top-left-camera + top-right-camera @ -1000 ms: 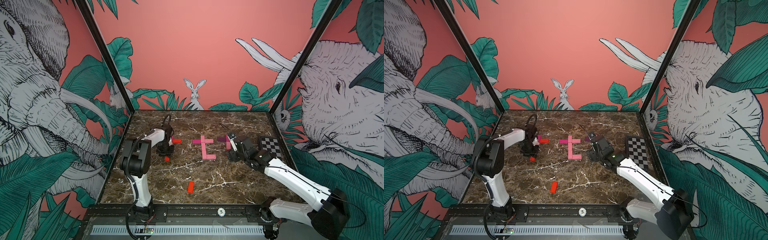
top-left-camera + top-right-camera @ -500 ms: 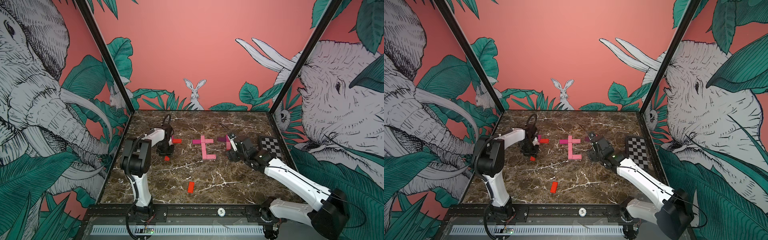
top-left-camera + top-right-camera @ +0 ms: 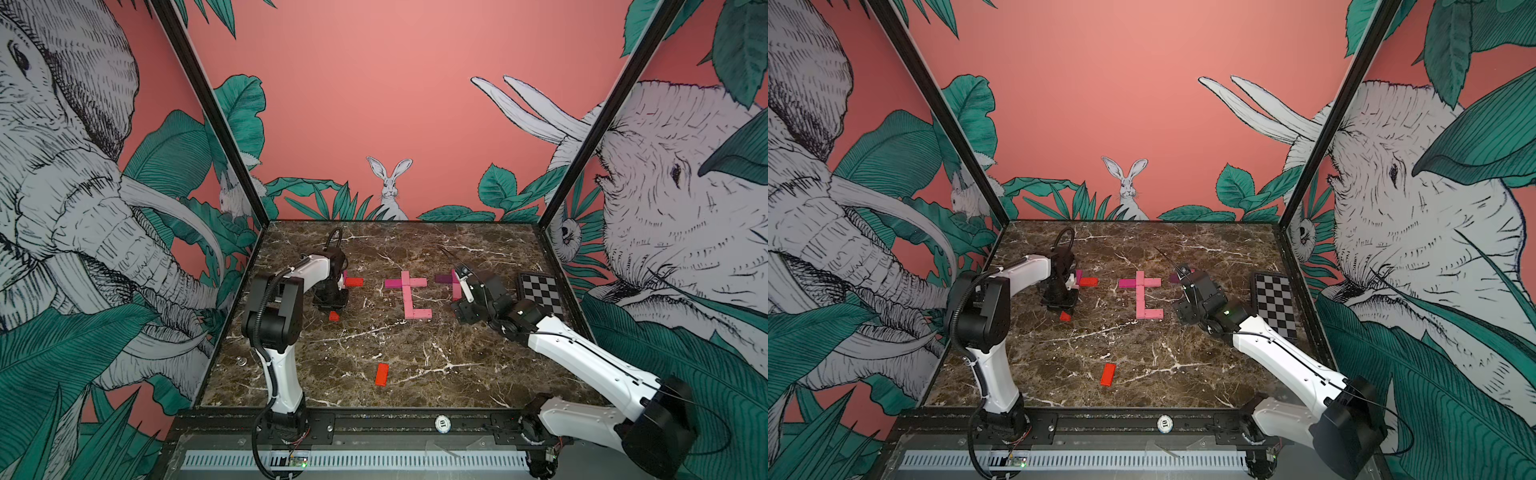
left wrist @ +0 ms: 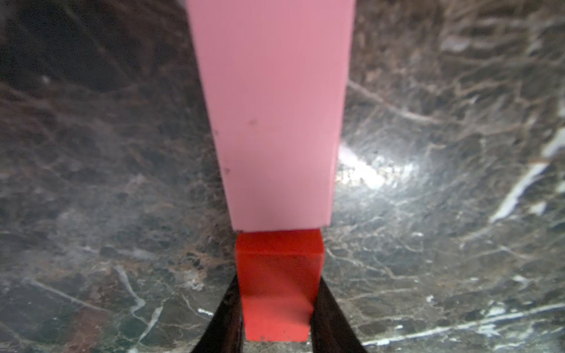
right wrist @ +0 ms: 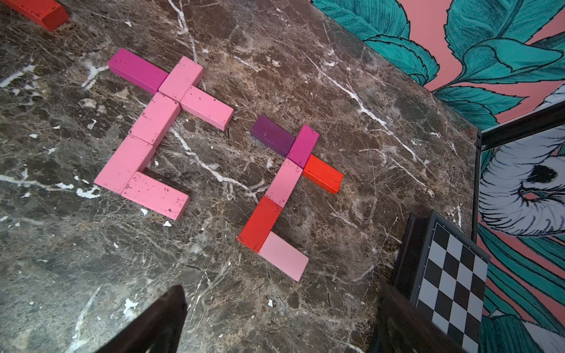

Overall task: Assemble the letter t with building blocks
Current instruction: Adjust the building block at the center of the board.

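The left gripper is clenched on a red block, low at the table. That block's far end touches the end of a flat pink block. The right gripper stands spread wide, grasping nothing, above the right t.

Against a second ago, neither arm nor any block has visibly moved.

Nearest the front lies one loose red block. Farther back, the middle t counts six blocks, five pink and one magenta. The right t also counts six: two red, one pink, one pale pink, one magenta and one dark purple. Beyond the left gripper lies one more red piece, with a magenta sliver beside it, the rest hidden. One checkerboard lies just right of the right t.
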